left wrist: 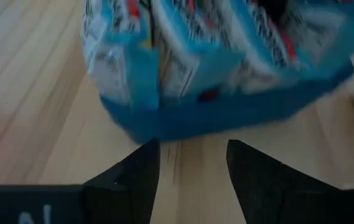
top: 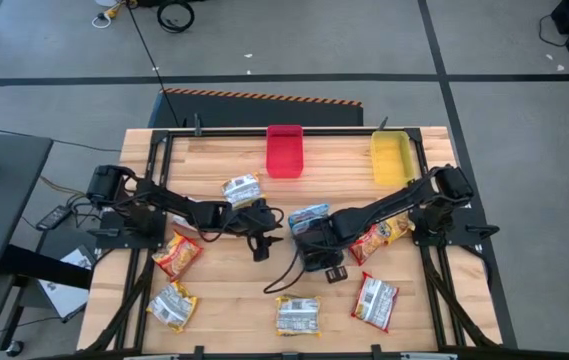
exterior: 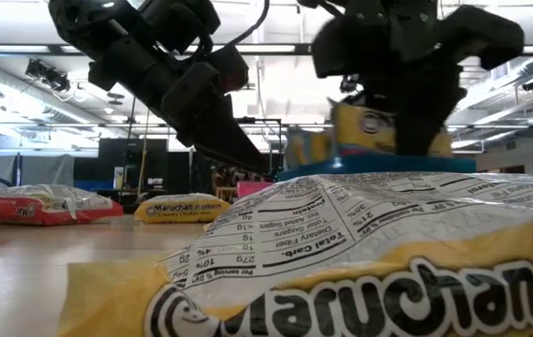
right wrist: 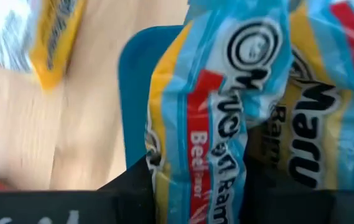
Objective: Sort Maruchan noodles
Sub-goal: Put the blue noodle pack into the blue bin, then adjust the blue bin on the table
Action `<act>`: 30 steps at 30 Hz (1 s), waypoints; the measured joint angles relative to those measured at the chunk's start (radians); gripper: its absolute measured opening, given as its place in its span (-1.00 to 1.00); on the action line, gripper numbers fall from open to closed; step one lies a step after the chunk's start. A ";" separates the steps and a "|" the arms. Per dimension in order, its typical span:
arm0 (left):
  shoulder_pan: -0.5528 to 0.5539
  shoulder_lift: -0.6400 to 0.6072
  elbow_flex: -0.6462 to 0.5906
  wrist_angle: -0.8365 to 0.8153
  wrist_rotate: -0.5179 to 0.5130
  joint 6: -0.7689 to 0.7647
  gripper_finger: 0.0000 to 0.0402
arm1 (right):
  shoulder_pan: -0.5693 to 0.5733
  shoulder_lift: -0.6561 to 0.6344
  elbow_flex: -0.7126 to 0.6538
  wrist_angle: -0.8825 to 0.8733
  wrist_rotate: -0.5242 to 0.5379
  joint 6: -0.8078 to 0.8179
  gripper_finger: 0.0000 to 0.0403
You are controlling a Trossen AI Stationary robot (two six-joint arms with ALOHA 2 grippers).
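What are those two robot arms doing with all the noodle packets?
They are sorting ramen packets by colour. The right end effector is shut on a blue packet at the blue tray in the middle of the table, where other blue packets already sit. The left end effector is open and empty, right beside that tray. The red tray and yellow tray look empty, and several packets lie loose.

blue tray [top: 309, 238]: lying mostly hidden under the right gripper [top: 307, 236] and blue packets [top: 309, 215] | yellow packet [exterior: 360, 271] nearest the low camera: running off the frame's bottom and right edges | left wrist view: blue packets above the tray wall [left wrist: 226, 115] showing smeared, print unreadable
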 joint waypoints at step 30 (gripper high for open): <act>-0.068 0.000 0.000 0.014 0.083 -0.132 -0.05 | 0.140 -0.054 0.132 -0.507 0.379 0.297 0.15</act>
